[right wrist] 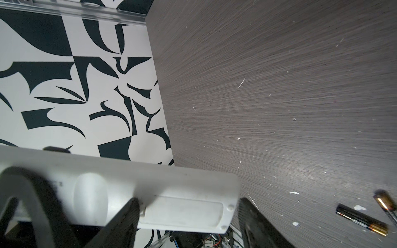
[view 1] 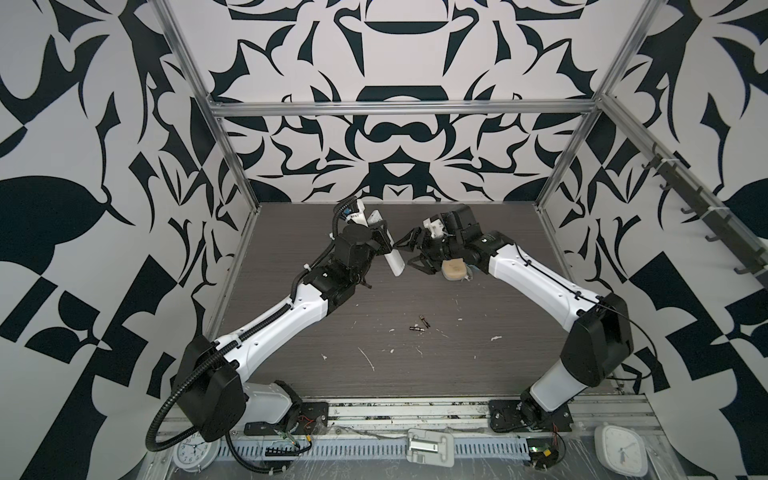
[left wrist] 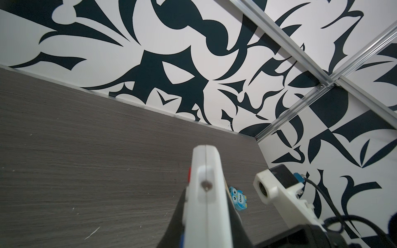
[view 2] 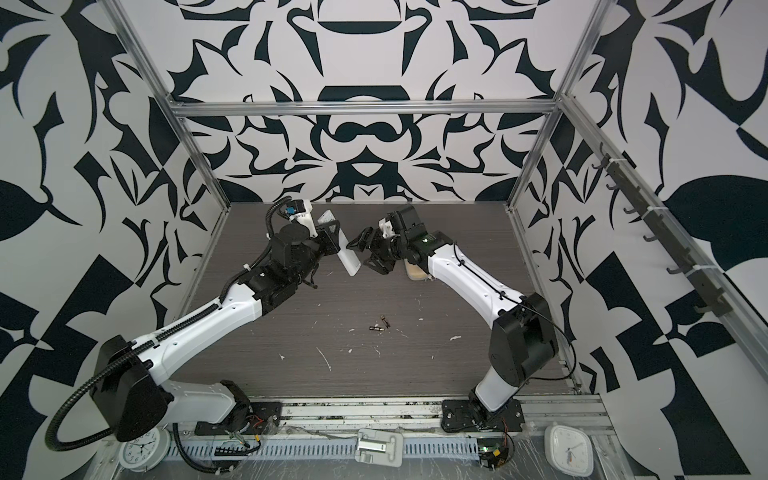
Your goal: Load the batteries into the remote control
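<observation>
Status check, battery loading

Left gripper (view 1: 380, 240): clamped across the middle of the long slim white plastic remote control (view 1: 393, 261). The remote is lifted clear of the dark wood-grain table (view 1: 457, 365) toward the far side. It is tilted, with its plain back turned to the other arm. The left wrist view shows it end-on between the fingers.

Right gripper (view 1: 410, 254): jaws spread wide, holding nothing, set at the remote's lower end. In the right wrist view one black finger (right wrist: 126, 216) lies across the back at the edge of the small rectangular battery cover (right wrist: 184, 211). The other finger stands off past the remote's end. Whether the first finger actually touches the cover I cannot tell, as that part is blurred.

Cover: looks seated flush, so the compartment is not open.

The two slim dark batteries with gold ends (view 1: 417, 328) lie loose on the table toward the near middle. They are just beside each other at an angle, well apart from both grippers, among white scraps (view 1: 368, 357). A beige oblong case (view 1: 455, 270) sits under the right forearm, not involved.

Judgement: early stage. Done: remote up and presented. Left: take the cover off, fetch each battery, seat both, refit the cover
</observation>
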### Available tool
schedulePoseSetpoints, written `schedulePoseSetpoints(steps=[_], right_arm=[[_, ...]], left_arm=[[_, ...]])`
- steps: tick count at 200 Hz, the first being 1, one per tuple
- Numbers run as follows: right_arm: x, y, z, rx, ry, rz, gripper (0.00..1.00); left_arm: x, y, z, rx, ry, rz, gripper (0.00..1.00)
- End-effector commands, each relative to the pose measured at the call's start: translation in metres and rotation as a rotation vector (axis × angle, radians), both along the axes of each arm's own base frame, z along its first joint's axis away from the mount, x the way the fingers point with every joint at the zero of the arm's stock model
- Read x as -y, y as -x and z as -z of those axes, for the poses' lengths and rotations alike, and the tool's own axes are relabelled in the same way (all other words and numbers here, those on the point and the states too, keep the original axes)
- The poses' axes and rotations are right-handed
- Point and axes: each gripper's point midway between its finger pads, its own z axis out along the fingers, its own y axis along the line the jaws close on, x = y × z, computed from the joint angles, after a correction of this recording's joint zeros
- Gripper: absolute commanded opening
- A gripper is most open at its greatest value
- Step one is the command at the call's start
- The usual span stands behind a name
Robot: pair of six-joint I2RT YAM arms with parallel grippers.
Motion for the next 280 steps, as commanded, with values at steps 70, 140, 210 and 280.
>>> schedulePoseSetpoints(steps=[70,140,210,280], right_arm=[[0.01,0.01,0.021,-0.04,0.13,-0.034,0.73],[0.012,0.007,0.015,-0.006,0.152,-0.047,0.71],[0.003,-0.001,-0.06,0.039,-0.03,-0.006,0.9],[-0.009,-0.011,-0.054,-0.018,-0.105,0.021,0.94]], left_arm=[[-0.014,0.004,-0.066,0.165,0.075,-0.044,0.0],[-0.015,0.004,-0.064,0.159,0.038,-0.046,0.0],[-0.017,0.005,-0.062,0.153,0.028,-0.05,0.0],[-0.011,0.004,-0.067,0.159,0.064,-0.027,0.0]])
